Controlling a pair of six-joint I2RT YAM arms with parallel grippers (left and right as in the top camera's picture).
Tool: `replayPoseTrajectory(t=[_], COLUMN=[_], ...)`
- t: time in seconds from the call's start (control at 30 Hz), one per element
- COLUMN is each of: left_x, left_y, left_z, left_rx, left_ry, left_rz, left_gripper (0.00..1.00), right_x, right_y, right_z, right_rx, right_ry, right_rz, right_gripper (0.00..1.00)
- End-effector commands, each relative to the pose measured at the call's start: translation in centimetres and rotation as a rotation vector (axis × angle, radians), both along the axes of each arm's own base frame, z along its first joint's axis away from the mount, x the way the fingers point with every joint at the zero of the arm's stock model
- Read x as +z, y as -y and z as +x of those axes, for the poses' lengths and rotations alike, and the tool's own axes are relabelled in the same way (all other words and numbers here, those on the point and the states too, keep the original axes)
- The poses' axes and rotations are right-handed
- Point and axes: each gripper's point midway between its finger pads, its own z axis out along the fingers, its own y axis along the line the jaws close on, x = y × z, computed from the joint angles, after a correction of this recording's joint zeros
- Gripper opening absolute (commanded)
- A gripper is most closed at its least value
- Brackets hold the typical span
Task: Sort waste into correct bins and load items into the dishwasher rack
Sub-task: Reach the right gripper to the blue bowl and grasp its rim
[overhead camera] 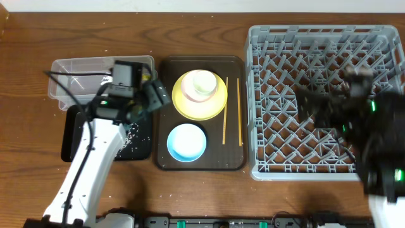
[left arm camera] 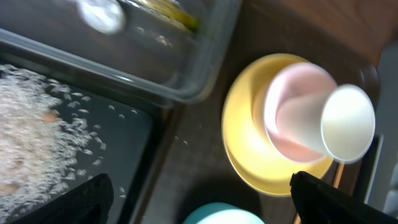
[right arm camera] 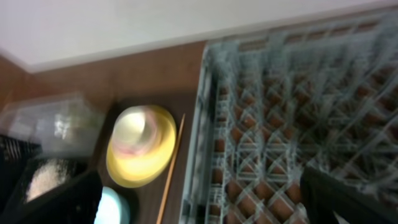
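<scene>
The rice-like waste (left arm camera: 31,124) lies in the black tray (overhead camera: 76,136), and a yellow-green wrapper (left arm camera: 174,15) lies in the clear tub (overhead camera: 82,76). A yellow plate (overhead camera: 190,104) carries a pale pink bowl (left arm camera: 292,118) with a small white cup (left arm camera: 348,124) in it. The pale blue bowl (overhead camera: 186,141) sits nearer, and two chopsticks (overhead camera: 224,111) lie to the right of the plate. My left gripper (overhead camera: 155,95) hangs open between the tub and the plate, holding nothing (left arm camera: 200,180). Blurred above the grey rack (overhead camera: 326,101), my right gripper (overhead camera: 316,107) is open and empty (right arm camera: 199,177).
The dishes and chopsticks rest on a dark brown serving tray (overhead camera: 201,161) between the bins and the rack. Loose rice grains dot the black tray's right side (overhead camera: 133,133). Bare wooden table runs along the front edge (overhead camera: 202,196).
</scene>
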Motion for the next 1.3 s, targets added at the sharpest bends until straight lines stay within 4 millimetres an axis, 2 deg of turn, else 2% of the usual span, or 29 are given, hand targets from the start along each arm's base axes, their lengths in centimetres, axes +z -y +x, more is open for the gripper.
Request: replayPoseTrajectory(t=[0.0,0.07,0.2,0.23,0.37,0.47,0.53,0.67,0.77,0.8,0.97,1.03,1.27], left_x=[2.9,4.0,6.1,6.4,6.9,6.5,6.2,6.0,5.9,5.9,5.8,5.8,5.8], left_y=[-3.3,-5.3,-8.6,-9.4,-11.6,-12.7,-13.1,-13.1,-13.2,-13.2,-13.2,-13.2,-13.2], left_z=[0.1,-0.4,-2.2,-2.7,-4.7,-5.7,-6.1,-6.0,-6.0,-6.0,-6.0,-6.0,-6.0], left_rx=[0.124,0.203,0.307,0.333,0.417,0.463,0.479,0.482,0.482,0.482,0.482,0.482,0.482], left_ry=[0.082,0.111,0.162,0.169,0.162,0.137,0.122,0.113,0.108,0.108,0.106,0.106,0.106], left_rz=[-0.022,-0.052,-0.076,-0.073,-0.067,-0.066,-0.067,-0.067,-0.068,-0.068,-0.068,-0.068,-0.068], left_gripper=[0.94,0.94,0.93,0.93,0.94,0.94,0.94,0.94,0.94,0.94,0.94,0.94,0.94], right_x=[0.2,-0.6,-2.3,-2.8,-5.5,-7.7,-9.2,-11.4,-12.4,-12.7,-14.4,-15.4,-19.6], right_y=[-3.9,-6.4,-10.1,-10.9,-13.2,-14.3,-15.6,-18.2,-20.1,-20.9,-24.9,-26.8,-30.8], right_z=[1.3,1.9,2.7,2.9,3.9,4.1,3.9,3.7,3.4,3.3,1.4,-0.1,-4.9], right_rx=[0.189,0.275,0.396,0.414,0.444,0.445,0.482,0.527,0.570,0.586,0.687,0.748,0.907], right_ry=[-0.063,-0.110,-0.167,-0.184,-0.222,-0.234,-0.229,-0.213,-0.200,-0.196,-0.189,-0.193,-0.249], right_rz=[-0.017,0.011,0.083,0.100,0.045,-0.079,-0.176,-0.291,-0.315,-0.316,-0.333,-0.352,-0.425], right_gripper=[0.99,0.99,0.99,0.95,0.52,0.47,0.37,0.25,0.07,0.04,0.05,0.07,0.15])
